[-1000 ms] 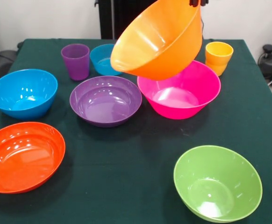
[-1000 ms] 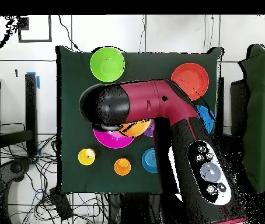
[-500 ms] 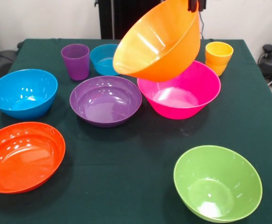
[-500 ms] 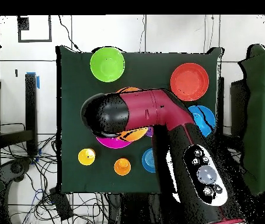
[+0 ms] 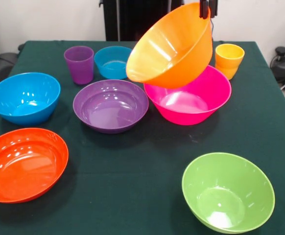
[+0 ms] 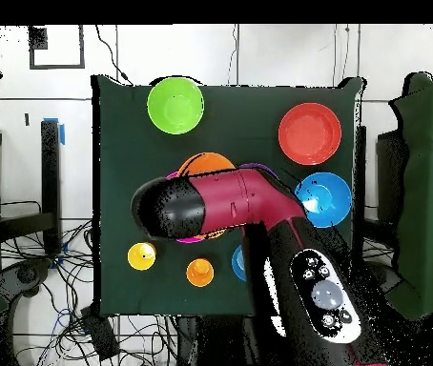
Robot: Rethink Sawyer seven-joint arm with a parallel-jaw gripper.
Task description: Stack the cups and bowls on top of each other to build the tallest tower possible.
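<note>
My gripper (image 5: 204, 9) is shut on the rim of the large orange bowl (image 5: 172, 46). The bowl hangs steeply tilted above the large pink bowl (image 5: 194, 98), its opening facing the camera. The orange bowl's rim also shows past the arm in the overhead view (image 6: 206, 163). The purple bowl (image 5: 110, 105) sits left of the pink one. The blue bowl (image 5: 24, 97), red-orange bowl (image 5: 24, 164) and green bowl (image 5: 228, 192) stand apart. The small blue bowl (image 5: 112, 61), purple cup (image 5: 79, 64) and yellow cup (image 5: 229, 58) stand at the far side. An orange cup (image 6: 199, 273) shows only from overhead.
The dark green table (image 5: 142, 166) carries everything. My arm (image 6: 220, 205) covers the table's middle in the overhead view, hiding most of the pink and purple bowls and the purple cup. Cables and equipment lie off the table's edges.
The orange bowl has moved right in the front view, further over the pink bowl, and tilted more steeply. In the overhead view the arm has swung toward the robot's base.
</note>
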